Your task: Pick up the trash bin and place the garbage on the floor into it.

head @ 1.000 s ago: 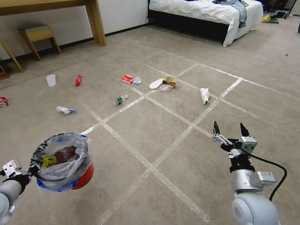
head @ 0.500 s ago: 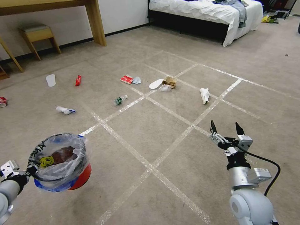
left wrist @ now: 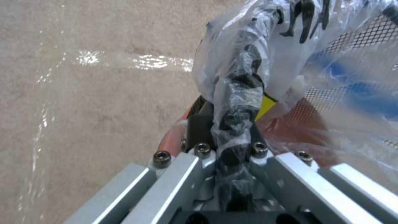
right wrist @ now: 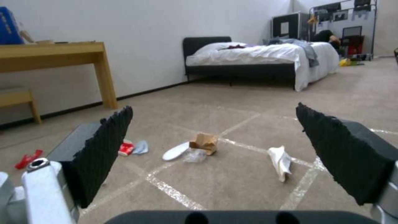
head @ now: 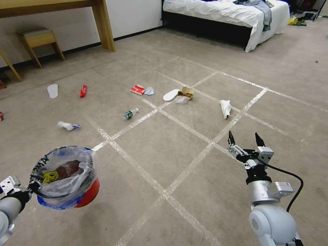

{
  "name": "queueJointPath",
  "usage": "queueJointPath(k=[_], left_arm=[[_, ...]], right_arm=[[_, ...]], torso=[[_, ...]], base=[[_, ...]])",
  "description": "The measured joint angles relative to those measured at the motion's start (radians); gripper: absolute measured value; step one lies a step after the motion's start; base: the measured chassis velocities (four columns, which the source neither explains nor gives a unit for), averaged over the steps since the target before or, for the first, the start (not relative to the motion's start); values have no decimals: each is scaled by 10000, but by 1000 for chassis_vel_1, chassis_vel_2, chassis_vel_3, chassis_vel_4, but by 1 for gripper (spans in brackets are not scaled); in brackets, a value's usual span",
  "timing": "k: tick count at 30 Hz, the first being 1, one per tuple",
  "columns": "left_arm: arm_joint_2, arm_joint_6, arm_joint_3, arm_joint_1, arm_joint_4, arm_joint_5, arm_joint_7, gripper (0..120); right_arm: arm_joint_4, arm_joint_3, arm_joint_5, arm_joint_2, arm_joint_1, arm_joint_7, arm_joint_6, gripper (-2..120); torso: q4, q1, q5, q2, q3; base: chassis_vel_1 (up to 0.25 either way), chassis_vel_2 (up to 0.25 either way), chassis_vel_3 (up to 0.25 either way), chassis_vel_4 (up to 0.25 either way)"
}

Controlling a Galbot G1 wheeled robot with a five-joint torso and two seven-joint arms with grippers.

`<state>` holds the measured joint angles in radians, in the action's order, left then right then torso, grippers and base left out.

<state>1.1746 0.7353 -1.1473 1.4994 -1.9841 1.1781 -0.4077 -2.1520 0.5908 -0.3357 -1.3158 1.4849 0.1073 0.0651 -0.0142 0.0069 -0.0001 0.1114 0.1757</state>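
Two jobs make up this task, and you have the first one in hand: your left gripper (left wrist: 232, 137) is pinched tight on the rim of the small round red trash bin with its clear plastic bag (head: 65, 177), and it holds the bin up off the beige carpet floor with shiny tape lines (head: 164, 150), low on your left side. Your right gripper (head: 244, 141) hangs in front of you with its black fingers (right wrist: 104, 149) spread wide and nothing in them. Most of the garbage lies well ahead of it. I think the nearest piece is the crumpled white tissue (head: 225, 108), on the carpet close to a tape line. The next move, as I see it, calls for getting closer and lower, so the wide fingers can come down around the tissue. Keep the bin level while you go.
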Motion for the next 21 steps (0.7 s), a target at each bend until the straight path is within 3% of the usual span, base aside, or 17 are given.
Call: queueJointPath(k=[21], left_arm=[[-84,0,-158,-10,194,32,29,0]], right_arm=[[-95,-68,-1,-9,-71,-50,-134,100]], torso=[[0,0,0,1,-1]], base=[[-117,117,122,-123]])
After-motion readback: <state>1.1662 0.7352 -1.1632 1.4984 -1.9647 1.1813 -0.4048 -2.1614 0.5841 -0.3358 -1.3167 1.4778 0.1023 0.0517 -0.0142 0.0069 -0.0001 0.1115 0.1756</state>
